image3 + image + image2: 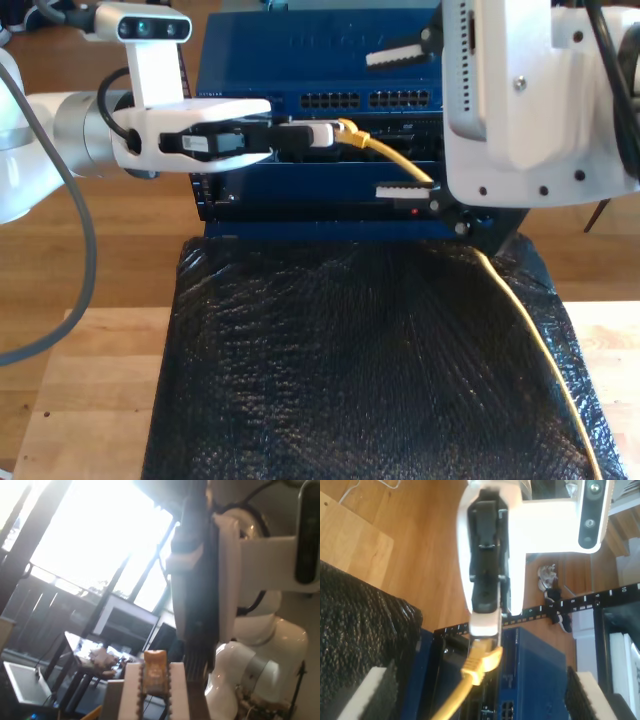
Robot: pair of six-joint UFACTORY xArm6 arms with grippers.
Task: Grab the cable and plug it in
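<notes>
Exterior view: my first gripper (322, 135) reaches in from that view's left with its fingers closed narrow on the plug (345, 130) of the yellow cable (520, 310), holding it just in front of the blue network box (300, 50). My second gripper (402, 122) hangs at the exterior view's right with its fingers spread wide and holding nothing. The cable runs between them, not touching the second that I can see, then trails down over the black mat (350, 350).

The plug is not yet in any socket, so the grab looks done and passing the plug to my second gripper is the step in hand. The row of sockets (370, 100) sits just above the plug in the exterior view.

The next move seems to call for my second gripper to close on the cable and my first to let go. The trailing cable needs slack, so that the open second gripper can take it.
</notes>
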